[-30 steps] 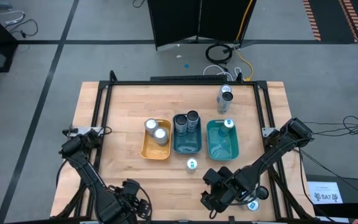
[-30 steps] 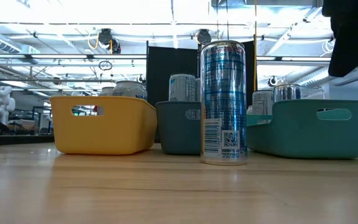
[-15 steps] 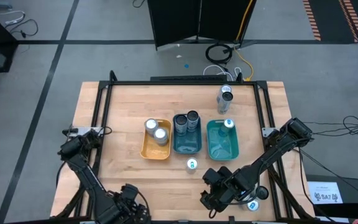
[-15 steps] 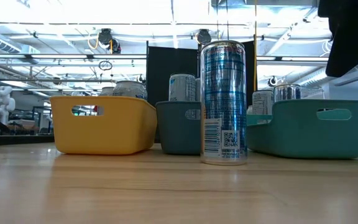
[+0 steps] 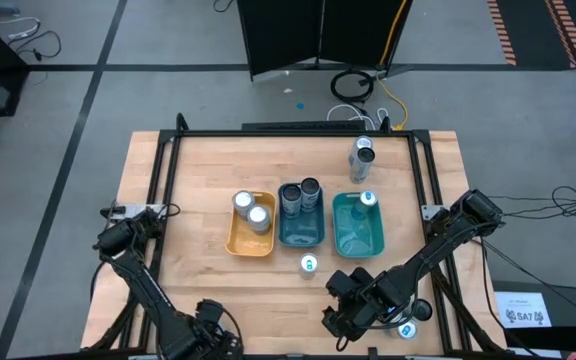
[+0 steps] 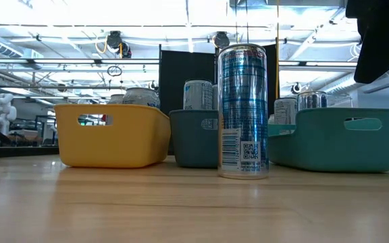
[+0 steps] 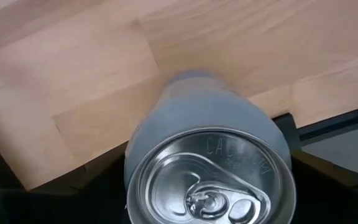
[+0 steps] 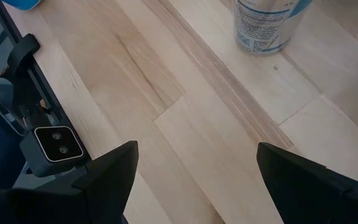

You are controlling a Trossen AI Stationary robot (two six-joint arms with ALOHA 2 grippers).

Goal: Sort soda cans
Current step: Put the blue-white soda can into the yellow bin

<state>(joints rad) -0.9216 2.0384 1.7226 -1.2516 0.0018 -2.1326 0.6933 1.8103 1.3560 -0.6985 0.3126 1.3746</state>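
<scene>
A silver-topped soda can (image 7: 207,180) stands at the table's near edge, right under my left gripper (image 5: 211,338), which points straight down over it. The fingers show only as dark shapes beside the can. My right gripper (image 8: 194,180) hangs open over bare wood at the near right, slanting down toward a blue-marked can (image 5: 309,264) that stands on the table. Two silver cans (image 5: 251,208) stand in the yellow tray (image 5: 236,240), two dark cans (image 5: 300,192) in the dark teal tray (image 5: 303,235), and one blue-topped can (image 5: 368,198) in the teal tray (image 5: 353,240). My left gripper comes at the can from above, over its round top (image 7: 207,180). The can stands upright on the table. The can itself hides the fingertips, so I cannot tell whether they touch its wall.
Two more cans (image 5: 362,152) stand at the far right of the table (image 5: 198,170). A blue-topped can (image 5: 406,330) is by the right arm at the near edge. The low camera (image 8: 51,143) sits on the near edge beside my right gripper.
My left gripper has sunk and drifted a little toward the table's near edge. Nothing else has moved.
</scene>
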